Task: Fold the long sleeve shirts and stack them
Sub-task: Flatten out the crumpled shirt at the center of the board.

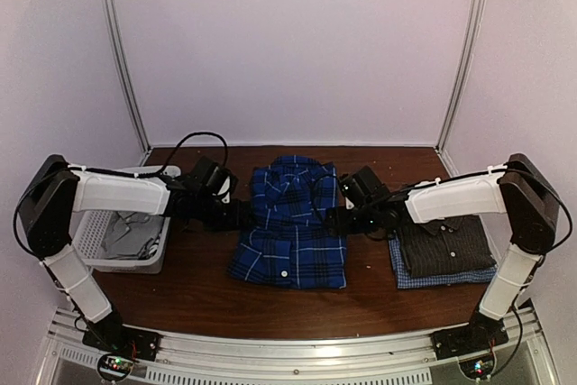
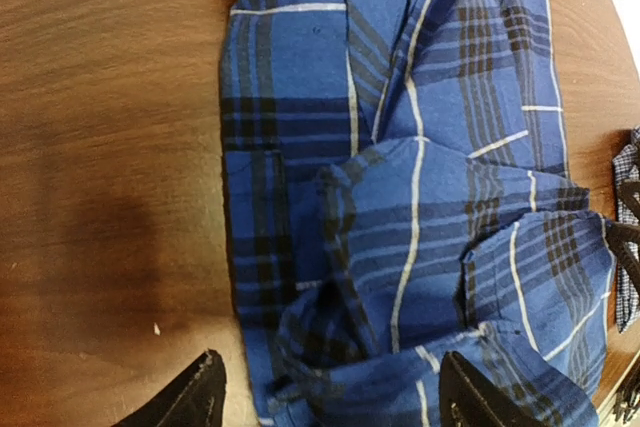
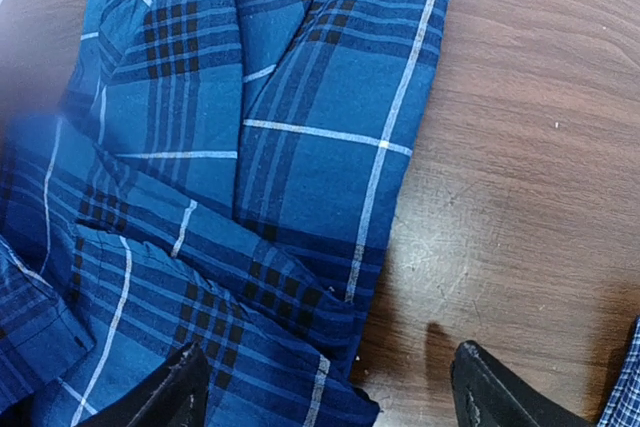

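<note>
The royal-blue plaid shirt point(image 1: 290, 223) lies folded on the middle of the brown table, collar toward the back. My left gripper point(image 1: 242, 214) is at its left edge and my right gripper point(image 1: 341, 219) at its right edge. In the left wrist view the shirt point(image 2: 400, 197) shows a rumpled fold between the wide-apart jaws of the left gripper point(image 2: 330, 405), which hold nothing. In the right wrist view the right gripper point(image 3: 330, 399) stands open over the shirt's edge point(image 3: 300, 177) and bare wood. A dark grey checked shirt point(image 1: 444, 241) lies folded on a pale blue one point(image 1: 451, 275) at the right.
A white mesh basket point(image 1: 90, 236) stands at the table's left edge under my left arm. The table point(image 1: 198, 295) is dark wood, with white walls behind and at the sides. A strip of fine-checked cloth point(image 3: 628, 387) shows at the right wrist view's corner.
</note>
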Robot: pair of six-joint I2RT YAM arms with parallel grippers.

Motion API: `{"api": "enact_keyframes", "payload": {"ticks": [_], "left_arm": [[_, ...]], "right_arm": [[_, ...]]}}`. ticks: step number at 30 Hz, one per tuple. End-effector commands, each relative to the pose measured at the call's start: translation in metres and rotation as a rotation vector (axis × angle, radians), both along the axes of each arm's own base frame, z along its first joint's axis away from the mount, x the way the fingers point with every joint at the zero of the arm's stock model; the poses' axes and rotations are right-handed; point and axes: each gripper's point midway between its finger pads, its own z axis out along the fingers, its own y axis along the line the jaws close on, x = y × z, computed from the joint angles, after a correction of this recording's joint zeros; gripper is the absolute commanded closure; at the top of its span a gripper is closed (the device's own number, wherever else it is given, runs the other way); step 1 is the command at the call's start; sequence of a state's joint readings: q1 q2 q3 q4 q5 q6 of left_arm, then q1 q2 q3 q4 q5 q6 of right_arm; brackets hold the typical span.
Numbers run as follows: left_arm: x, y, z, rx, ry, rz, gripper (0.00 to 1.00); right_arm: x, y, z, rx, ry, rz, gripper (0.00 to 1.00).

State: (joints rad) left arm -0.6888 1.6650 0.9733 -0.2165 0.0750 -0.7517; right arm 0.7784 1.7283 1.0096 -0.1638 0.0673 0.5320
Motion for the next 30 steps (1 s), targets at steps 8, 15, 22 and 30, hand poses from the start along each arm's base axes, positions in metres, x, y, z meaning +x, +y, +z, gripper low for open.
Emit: {"api": "enact_keyframes", "payload": {"ticks": [8, 15, 22, 30], "left_arm": [[0.006, -0.030, -0.002, -0.083, 0.034, -0.117, 0.56], [-0.001, -0.030, 0.014, -0.111, 0.028, -0.142, 0.98], [-0.030, -0.031, 0.048, -0.172, 0.021, -0.208, 1.00], [-0.104, -0.029, 0.075, -0.222, 0.055, -0.330, 1.00]], "right_arm": [[0.010, 0.010, -0.008, 0.039, 0.003, -0.013, 0.37], [0.007, 0.016, -0.003, 0.063, 0.012, 0.008, 0.77], [-0.009, 0.024, 0.024, 0.096, -0.005, 0.046, 1.00], [-0.078, 0.041, 0.062, 0.158, -0.015, 0.158, 1.00]]}}
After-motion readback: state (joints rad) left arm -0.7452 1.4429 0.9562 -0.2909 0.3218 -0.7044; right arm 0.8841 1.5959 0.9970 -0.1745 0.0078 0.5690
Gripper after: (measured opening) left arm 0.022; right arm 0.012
